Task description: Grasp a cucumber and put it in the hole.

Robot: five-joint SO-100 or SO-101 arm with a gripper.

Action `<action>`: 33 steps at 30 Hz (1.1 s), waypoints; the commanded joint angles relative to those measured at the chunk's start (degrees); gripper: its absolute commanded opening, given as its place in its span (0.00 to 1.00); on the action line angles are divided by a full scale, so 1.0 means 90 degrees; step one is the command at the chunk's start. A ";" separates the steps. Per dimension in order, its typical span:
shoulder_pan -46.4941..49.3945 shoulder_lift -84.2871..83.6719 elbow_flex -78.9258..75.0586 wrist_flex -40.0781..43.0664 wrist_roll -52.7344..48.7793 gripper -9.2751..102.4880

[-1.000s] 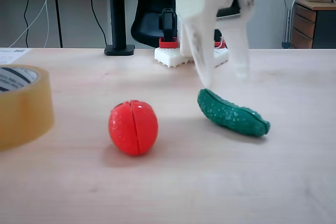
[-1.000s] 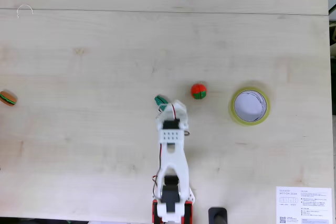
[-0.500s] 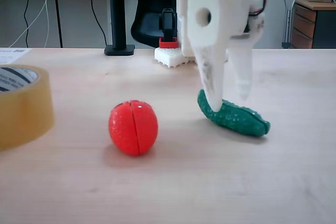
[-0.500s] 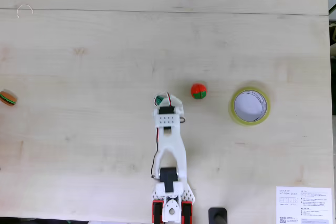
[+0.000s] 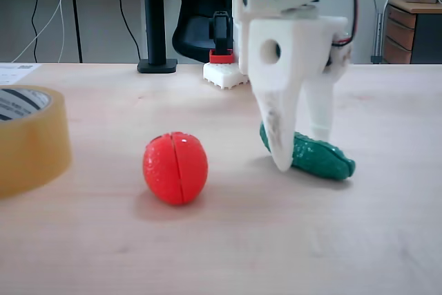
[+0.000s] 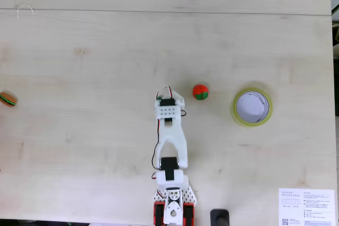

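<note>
- In the fixed view from above, the arm's white wrist block covers the cucumber almost wholly; at most a sliver of green may show at the block's left edge, too small to be sure of.
- In the low fixed view, the near finger [image 5: 282, 144] crosses in front of the cucumber [image 5: 319, 157] and hides part of its left end; the far finger comes down behind it, its tip out of sight.
- The tape roll [image 5: 31, 139] is cut off by the left edge of the low view, so the hole shows there only as a slice of pale inner core. From above the hole [image 6: 252, 106] is a full round opening with a white-grey lining inside the yellowish-tan roll [image 6: 252, 91].
- The cucumber is dark green plastic, slightly curved, with a bumpy skin, and lies flat on the pale wood-grain table [image 5: 221, 240].
- The red toy [image 5: 175, 168] is rounded and glossy, finely dimpled, with a seam down its middle; from above it shows a green patch [image 6: 199, 91].
- The gripper [image 5: 302, 150] is white printed plastic with tapering fingers, the near one scuffed grey.
- Its fingers are spread and straddle the cucumber's left part, one in front and one behind, the near tip down at the table; they pinch nothing.
- The cucumber lies to the right of the red toy in the low view, well apart from the tape roll.
- A small burger-like toy [image 6: 7, 99] sits at the table's left edge in the view from above.
</note>
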State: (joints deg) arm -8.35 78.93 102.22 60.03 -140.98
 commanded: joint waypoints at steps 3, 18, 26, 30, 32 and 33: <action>-0.0049 -0.0166 -0.0713 0.0176 -0.0039 0.34; -0.0049 -0.0225 -0.0732 0.0625 -0.0039 0.22; -0.0039 -0.0098 -0.0723 0.0703 -0.0039 0.18; -0.0049 -0.0010 -0.0723 0.0850 -0.0039 0.16; -0.0049 0.0059 -0.0723 0.0879 -0.0039 0.15; -0.0039 0.0098 -0.0723 0.0889 -0.0039 0.15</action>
State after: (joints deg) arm -8.53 75.59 97.82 66.80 -140.98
